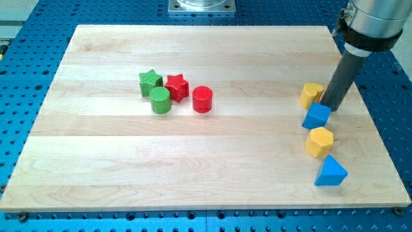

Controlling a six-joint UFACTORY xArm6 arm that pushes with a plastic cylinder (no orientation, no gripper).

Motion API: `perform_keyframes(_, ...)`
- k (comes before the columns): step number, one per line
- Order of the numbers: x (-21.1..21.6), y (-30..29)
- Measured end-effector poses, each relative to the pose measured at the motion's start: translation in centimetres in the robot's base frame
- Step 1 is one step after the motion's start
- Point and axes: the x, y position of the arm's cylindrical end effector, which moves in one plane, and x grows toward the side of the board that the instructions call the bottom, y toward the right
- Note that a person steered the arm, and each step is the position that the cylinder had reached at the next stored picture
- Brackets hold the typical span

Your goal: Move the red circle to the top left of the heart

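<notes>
The red circle (202,99) stands left of the board's middle, just right of a red star (176,87). A yellow block that looks like a heart (311,94) sits far to the view's right. My tip (333,107) is down at the heart's right side, just above the top right corner of a blue cube (317,116). It is close to both blocks, and I cannot tell whether it touches them. The tip is far to the right of the red circle.
A green star (150,81) and a green circle (160,100) sit left of the red star. A yellow hexagon (319,142) and a blue triangle (331,171) lie below the blue cube. The wooden board's right edge (380,129) is near the tip.
</notes>
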Motion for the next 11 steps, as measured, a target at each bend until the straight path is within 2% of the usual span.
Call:
perform_keyframes(1,-4.0,3.0)
perform_keyframes(2,-8.4,-2.5)
perform_keyframes(3,-4.7,-14.6)
perform_keyframes(4,5.1,-22.9)
perform_keyframes(5,6.6,-29.9)
perform_keyframes(6,2.9,-28.0)
perform_keyframes(8,-3.7,-15.8)
perform_keyframes(9,-1.6,-19.2)
perform_keyframes(10,-1.9,-19.6)
perform_keyframes(11,-6.5,-25.7)
